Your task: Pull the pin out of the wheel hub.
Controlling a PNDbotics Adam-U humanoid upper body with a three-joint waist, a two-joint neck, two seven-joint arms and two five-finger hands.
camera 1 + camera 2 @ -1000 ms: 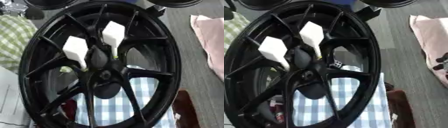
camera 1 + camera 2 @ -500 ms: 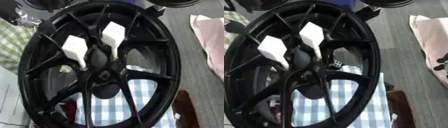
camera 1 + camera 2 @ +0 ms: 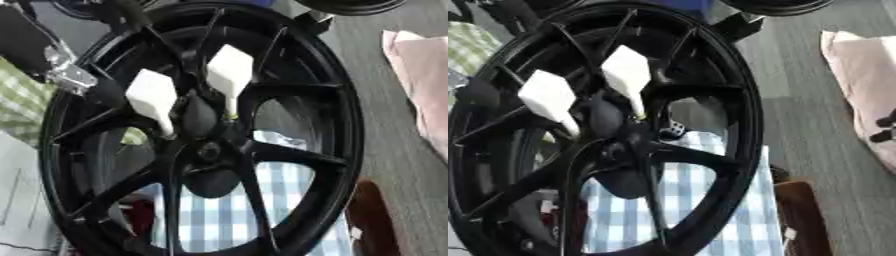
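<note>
Wheel hub (image 3: 208, 150) sits at the centre of a large black spoked wheel (image 3: 337, 125) that lies flat and fills most of both views. Two white wedge-shaped pins stick out of the wheel just above the hub: the left pin (image 3: 154, 98) slants down toward the hub's upper left, and the right pin (image 3: 230, 75) stands above it, narrowing to a thin tip near the hub's upper right. Above and to the left of the hub, at the wheel's rim, the robot's left arm (image 3: 39, 47) comes in, black with a silver joint; its hand is in view over the rim, in front of the spokes, its fingers open, and nothing is seen gripping either pin. The right hand shows only its fingertips, at the far right edge of the right view. Below the hub, through the spokes, a blue-and-white checked cloth (image 3: 702, 200) is visible. Left of the hub lies a green checked cloth (image 3: 22, 107). Far right of the hub, a pale pink cloth (image 3: 859, 75) rests on the grey floor (image 3: 798, 60).
</note>
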